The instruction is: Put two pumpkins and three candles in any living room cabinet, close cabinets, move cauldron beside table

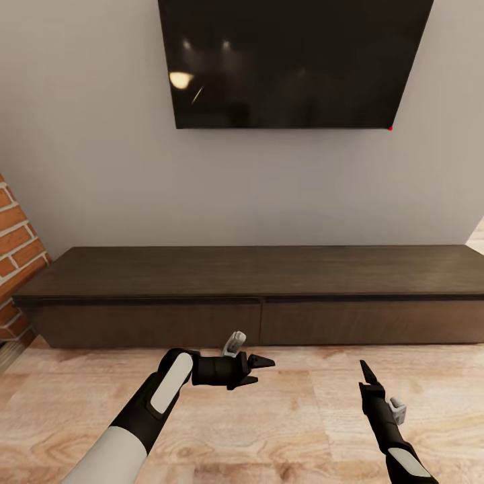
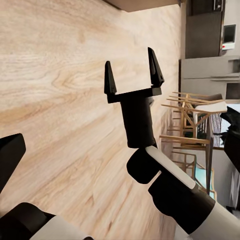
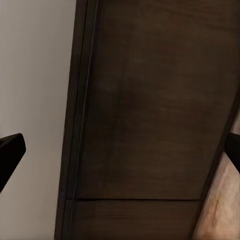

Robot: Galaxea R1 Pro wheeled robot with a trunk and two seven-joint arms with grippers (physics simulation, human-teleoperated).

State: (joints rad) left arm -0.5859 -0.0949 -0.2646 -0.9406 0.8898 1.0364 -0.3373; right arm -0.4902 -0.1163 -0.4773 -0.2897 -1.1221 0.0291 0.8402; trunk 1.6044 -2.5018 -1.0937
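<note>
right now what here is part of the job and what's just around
Part of the job:
- cabinet, long, low, dark wood, both drawer fronts shut
- left gripper, open, holding nothing
- right gripper, open, holding nothing

Just around:
- television on the wall
- brick wall
- wooden floor
- chairs in the left wrist view

A home living room: a wall television (image 1: 289, 60) above a long dark cabinet (image 1: 255, 296), wooden floor (image 1: 302, 417), brick wall (image 1: 17, 249).
</note>
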